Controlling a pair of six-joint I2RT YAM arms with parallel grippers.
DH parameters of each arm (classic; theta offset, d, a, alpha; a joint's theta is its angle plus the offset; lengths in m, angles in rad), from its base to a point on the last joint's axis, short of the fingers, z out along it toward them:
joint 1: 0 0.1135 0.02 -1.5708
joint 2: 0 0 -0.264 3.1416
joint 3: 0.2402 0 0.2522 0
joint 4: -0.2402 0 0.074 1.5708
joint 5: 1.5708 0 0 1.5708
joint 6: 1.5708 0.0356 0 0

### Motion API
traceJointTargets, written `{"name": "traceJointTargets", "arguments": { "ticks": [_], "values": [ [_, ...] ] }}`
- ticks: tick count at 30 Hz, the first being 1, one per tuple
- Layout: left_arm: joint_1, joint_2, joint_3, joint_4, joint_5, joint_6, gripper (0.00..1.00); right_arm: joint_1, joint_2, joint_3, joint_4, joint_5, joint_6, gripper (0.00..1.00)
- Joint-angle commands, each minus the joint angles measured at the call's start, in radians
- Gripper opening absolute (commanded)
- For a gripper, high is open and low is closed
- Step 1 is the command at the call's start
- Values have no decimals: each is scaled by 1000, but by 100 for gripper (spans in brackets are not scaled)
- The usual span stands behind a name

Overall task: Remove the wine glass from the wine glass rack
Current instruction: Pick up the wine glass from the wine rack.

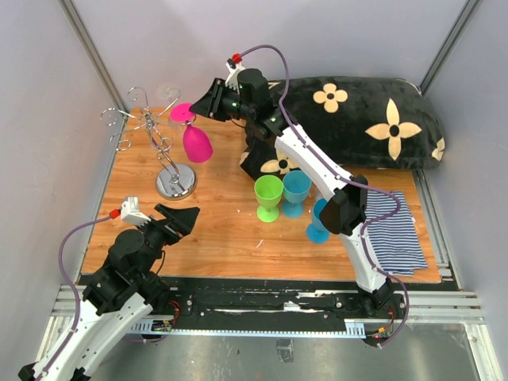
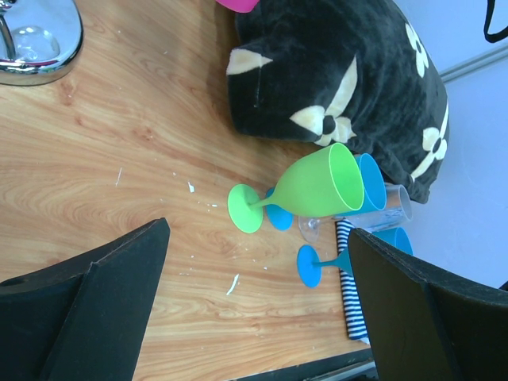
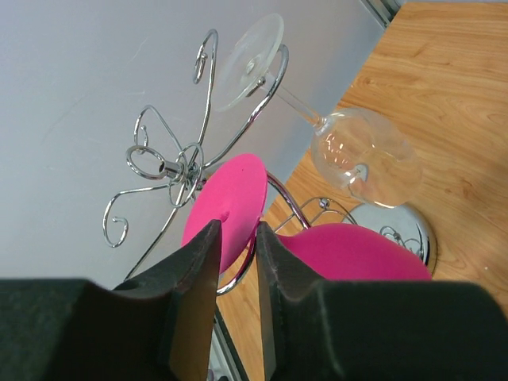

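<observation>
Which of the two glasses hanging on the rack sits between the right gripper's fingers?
The pink glass: the edge of its foot sits between the fingers of the right gripper. The clear glass hangs apart from it, untouched.

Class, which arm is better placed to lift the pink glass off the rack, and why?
Right: the right hand is at the pink glass on the rack; the left hand hangs open, well away.

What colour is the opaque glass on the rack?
Pink wine glass, clearest in the right wrist view.

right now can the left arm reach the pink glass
Probably not: the right hand straddles the edge of the pink glass's foot, and the rack stands between it and the left hand.
</observation>
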Motion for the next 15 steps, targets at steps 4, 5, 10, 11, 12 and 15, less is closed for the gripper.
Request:
{"name": "traceJointTargets", "arguments": {
  "ticks": [4, 5, 10, 11, 12, 15],
  "values": [
    [-2, -13, 24, -9, -8, -3, 100, -18, 10, 39, 63, 38, 64, 11],
    [-2, -13, 25, -11, -10, -4, 100, -19, 7, 36, 69, 39, 72, 4],
    [-2, -20, 26, -24, -19, -6, 100, -20, -26, -6, 113, 52, 126, 1],
    [-2, -21, 25, -25, -22, -7, 100, -22, -35, -15, 119, 53, 143, 1],
    [-2, -22, 26, -27, -24, -9, 100, -21, -43, -20, 125, 54, 150, 1],
    [-3, -25, 27, -28, -29, -11, 100, -21, -73, -39, 125, 75, 161, 1]
  ]
}}
